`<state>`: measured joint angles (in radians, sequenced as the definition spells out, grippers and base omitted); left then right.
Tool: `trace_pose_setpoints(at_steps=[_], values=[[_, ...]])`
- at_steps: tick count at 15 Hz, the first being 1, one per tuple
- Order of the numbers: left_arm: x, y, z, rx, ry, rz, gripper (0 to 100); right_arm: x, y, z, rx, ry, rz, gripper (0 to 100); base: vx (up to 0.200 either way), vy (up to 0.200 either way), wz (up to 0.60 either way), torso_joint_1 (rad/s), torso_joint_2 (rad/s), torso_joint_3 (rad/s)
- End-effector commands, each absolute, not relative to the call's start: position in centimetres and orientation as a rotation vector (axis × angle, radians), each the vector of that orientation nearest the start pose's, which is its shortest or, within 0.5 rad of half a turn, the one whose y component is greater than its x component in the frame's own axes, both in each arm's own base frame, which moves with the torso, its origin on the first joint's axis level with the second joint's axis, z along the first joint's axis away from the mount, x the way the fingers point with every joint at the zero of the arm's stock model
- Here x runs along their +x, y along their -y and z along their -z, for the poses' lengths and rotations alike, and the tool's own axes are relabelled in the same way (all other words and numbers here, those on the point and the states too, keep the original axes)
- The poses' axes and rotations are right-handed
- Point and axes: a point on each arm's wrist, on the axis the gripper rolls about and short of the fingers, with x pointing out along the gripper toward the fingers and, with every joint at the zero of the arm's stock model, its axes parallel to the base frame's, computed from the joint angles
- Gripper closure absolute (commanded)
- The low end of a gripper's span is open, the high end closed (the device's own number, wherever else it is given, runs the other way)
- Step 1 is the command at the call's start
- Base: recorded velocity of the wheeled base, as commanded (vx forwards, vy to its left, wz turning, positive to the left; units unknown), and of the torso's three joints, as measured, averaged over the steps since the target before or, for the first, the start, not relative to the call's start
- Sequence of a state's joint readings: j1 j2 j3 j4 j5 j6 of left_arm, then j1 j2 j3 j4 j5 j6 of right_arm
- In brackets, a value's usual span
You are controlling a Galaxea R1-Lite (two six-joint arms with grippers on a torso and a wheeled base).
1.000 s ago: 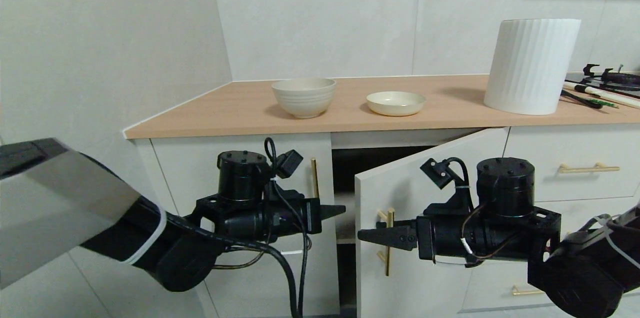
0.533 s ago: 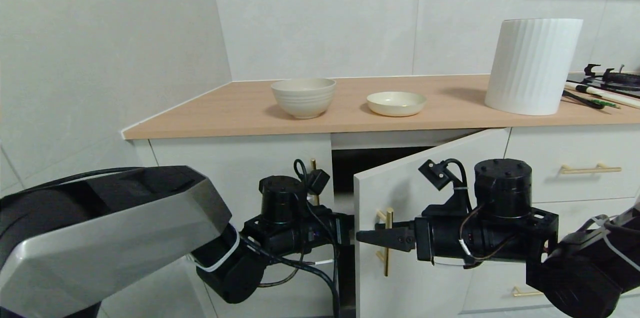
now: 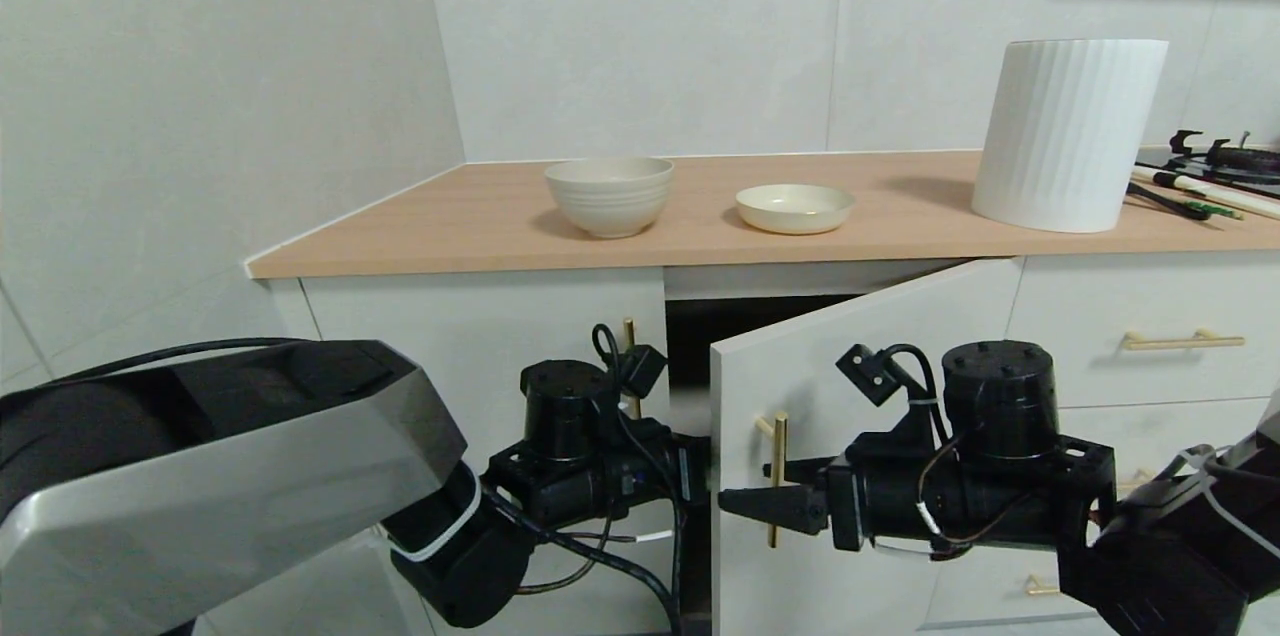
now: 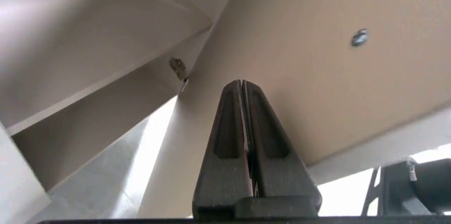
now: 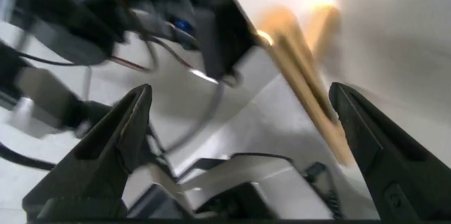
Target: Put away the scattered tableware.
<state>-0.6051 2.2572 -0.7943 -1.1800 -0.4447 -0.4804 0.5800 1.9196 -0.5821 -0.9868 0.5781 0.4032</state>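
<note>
The task's tableware sits on the counter: a ribbed bowl to the left and a shallow dish just right of it, apart from each other and well above both arms; farther right stands a ribbed white canister, with chopsticks beyond it. Below the counter, the cabinet door hangs ajar, its free left edge swung toward the near side; the right pincer has its fingers apart, and the brass handle appears to lie in the gap between them, nearer one finger than the other; the left pincer has its fingers pressed together with nothing held, its tip against the inner face of the door, just behind that free edge. The step in hand looks like opening the cabinet wider before any dish is lifted. The risks follow from this crowding: if the right fingers close off-centre they may slip off the thin bar; a pull not matched by the left arm's push could twist the door on its hinges; should the door swing back, the left tip could be pinched in the gap; a wide swing could also strike the right arm.
</note>
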Motion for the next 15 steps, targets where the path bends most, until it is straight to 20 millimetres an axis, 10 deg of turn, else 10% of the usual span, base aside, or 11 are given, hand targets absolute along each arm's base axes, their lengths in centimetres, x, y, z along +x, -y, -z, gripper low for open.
trace_pose_setpoints(at_steps=[1,9,15], values=[[30.5,22.3,-4.7,-0.41,-0.52,0.958,100,25.0,-16.4,-9.5,0.333,-0.578,-1.004,0,0.0,0.0,0.0,0.0,0.0,0.0],[30.1,22.1,-5.3,-0.41,-0.515,0.961,100,18.7,-11.5,-9.5,0.254,-0.591,-0.977,0,0.0,0.0,0.0,0.0,0.0,0.0],[30.0,22.9,-4.9,-0.406,-0.524,0.978,100,17.4,-11.0,-9.4,0.248,-0.6,-0.987,0,-0.2,0.0,0.0,0.001,0.0,0.0]])
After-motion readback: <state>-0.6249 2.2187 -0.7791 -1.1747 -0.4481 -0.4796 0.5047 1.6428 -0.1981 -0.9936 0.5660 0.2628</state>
